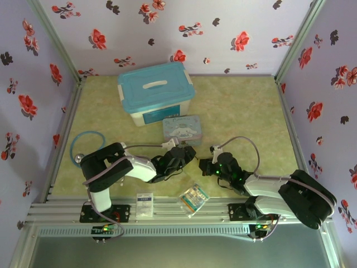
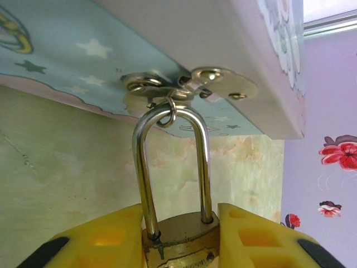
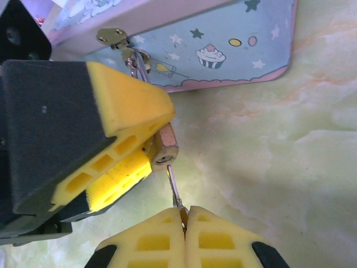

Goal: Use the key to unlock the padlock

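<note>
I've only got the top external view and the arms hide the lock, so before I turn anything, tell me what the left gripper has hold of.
Observer: The left gripper is clamped on the body of the brass padlock, one yellow finger on each side.
Operator: Now report the right gripper.
Observer: The right gripper is shut on the key, and the key's tip meets the padlock's keyhole end. I cannot tell how deep it sits.
</note>
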Robot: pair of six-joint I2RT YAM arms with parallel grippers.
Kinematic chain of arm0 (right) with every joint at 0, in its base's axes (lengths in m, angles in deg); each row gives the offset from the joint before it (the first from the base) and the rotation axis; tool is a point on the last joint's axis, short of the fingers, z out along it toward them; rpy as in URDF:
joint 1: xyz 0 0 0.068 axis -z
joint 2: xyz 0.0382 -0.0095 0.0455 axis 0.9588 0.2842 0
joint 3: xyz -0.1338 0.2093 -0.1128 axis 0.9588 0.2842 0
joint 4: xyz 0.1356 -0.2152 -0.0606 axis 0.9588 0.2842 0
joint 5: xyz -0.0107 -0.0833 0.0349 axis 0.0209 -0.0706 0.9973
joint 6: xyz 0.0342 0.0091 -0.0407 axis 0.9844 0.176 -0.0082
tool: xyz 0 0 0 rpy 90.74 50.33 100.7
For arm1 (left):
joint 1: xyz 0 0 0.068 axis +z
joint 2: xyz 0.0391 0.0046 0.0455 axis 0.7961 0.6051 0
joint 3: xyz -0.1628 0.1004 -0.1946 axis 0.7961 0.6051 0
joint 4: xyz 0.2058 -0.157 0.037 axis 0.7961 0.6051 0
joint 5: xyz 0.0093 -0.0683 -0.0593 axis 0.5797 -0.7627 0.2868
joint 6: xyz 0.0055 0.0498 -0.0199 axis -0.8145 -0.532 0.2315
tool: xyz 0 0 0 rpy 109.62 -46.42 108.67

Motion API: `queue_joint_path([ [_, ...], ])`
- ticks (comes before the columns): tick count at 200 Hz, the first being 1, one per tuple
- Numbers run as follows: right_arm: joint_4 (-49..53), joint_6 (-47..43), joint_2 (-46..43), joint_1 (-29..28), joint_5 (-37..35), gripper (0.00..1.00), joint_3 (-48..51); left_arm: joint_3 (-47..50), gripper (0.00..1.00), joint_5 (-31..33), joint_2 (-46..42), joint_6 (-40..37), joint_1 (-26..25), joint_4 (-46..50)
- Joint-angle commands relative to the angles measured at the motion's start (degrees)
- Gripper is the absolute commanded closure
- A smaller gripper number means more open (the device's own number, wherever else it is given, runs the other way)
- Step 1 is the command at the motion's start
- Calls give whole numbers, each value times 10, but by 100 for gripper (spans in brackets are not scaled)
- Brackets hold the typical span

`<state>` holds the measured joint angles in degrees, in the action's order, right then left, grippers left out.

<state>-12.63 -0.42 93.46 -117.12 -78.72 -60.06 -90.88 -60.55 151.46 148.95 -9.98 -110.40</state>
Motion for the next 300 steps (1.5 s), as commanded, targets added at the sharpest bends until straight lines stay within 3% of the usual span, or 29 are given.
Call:
queue_joint_path([
  [1, -18, -6, -3, 4, 6, 100, -3, -18, 100, 16, -7, -18, -6, -27],
  [46, -4, -10, 3, 4, -2, 100, -10, -16, 100, 8, 7, -3, -6, -50],
  [122, -87, 3, 71, 16, 25, 100, -17, -3, 100, 6, 25, 17, -6, -83],
  [194, 84, -17, -24, 12, -12, 100, -28, -6, 100, 25, 20, 9, -5, -74],
  [300, 48, -21, -34, 14, 10, 100, -19, -2, 100, 26, 18, 18, -10, -92],
])
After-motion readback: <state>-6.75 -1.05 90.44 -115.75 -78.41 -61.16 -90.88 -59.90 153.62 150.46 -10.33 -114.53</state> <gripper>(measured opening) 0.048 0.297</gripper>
